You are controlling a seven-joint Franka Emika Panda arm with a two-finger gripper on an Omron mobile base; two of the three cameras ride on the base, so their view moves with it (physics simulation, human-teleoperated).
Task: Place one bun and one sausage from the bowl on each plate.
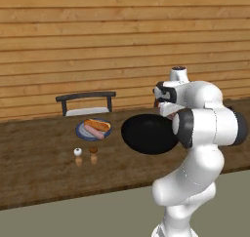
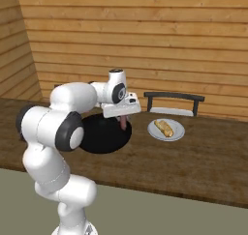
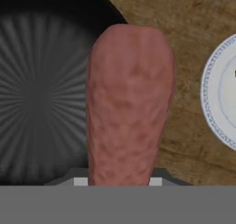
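I find the gripper (image 2: 124,117) closed on a sausage (image 3: 129,103), which hangs lengthwise below it over the near rim of the bowl (image 1: 146,133), clear of the dish so it can be carried sideways without dragging. From the hand view the sausage points straight down along the gripper, with the ribbed black floor of the bowl on one side and bare counter (image 2: 203,161) on the other; I judge the grip is taken at the upper end so the free end can be laid down first. In that same view the edge of a plate (image 3: 219,96) with a pale, apparently bare centre sits beside the bowl; I take this as the destination. Another plate (image 1: 93,129) already carries a bun (image 1: 97,124) and a second sausage (image 1: 94,132) side by side, so I judge that half complete. In the right base view a plate (image 2: 166,130) holding a bun (image 2: 164,127) lies just beside the bowl; whether it is the same one I cannot tell. Two small shakers (image 1: 85,155) stand near the front of the counter, well apart from the work, and a dark chair (image 1: 86,103) stands behind.
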